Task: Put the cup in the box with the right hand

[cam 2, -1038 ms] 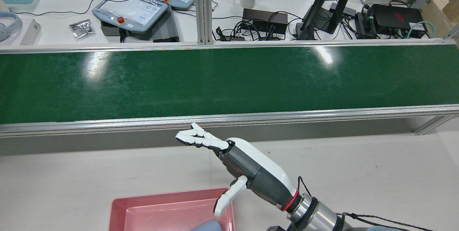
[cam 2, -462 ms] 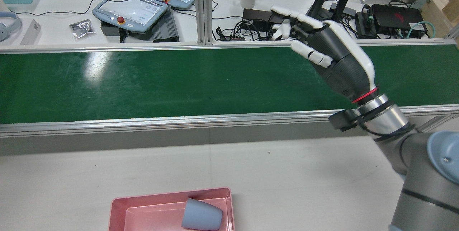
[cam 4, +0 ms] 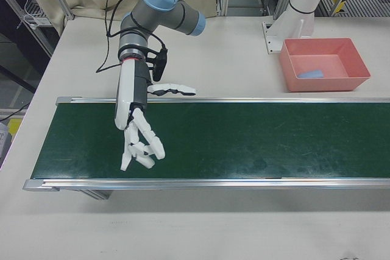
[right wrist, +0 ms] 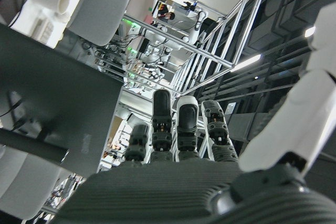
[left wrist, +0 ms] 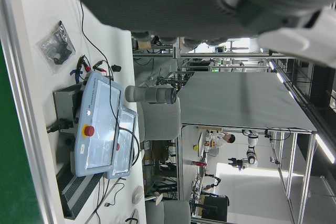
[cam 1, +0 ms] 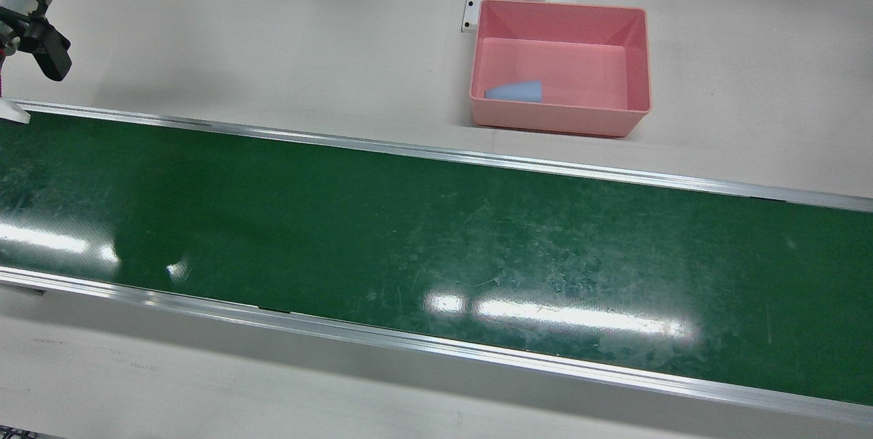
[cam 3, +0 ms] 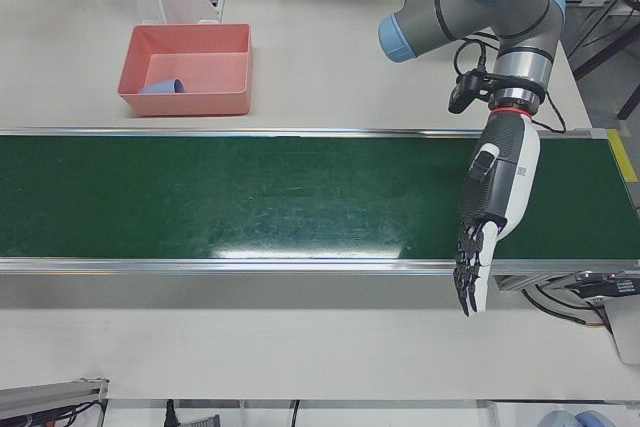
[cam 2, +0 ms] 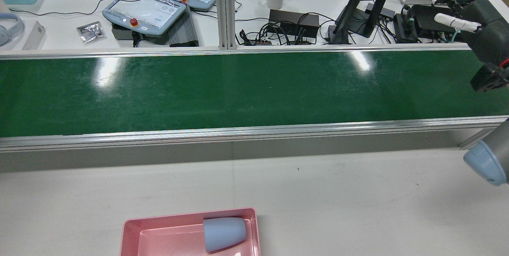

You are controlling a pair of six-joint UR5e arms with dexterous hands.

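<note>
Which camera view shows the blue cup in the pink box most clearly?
The rear view: the cup is nearest and largest, lying on its side in the pink box. The front and both side-front views show it small; the hand views show none.

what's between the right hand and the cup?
Right-front view: green belt, its rail, bare table, then the box wall. The cup lies inside; the right hand hangs open over the belt.

Green belt bare; pink box open-topped.
</note>
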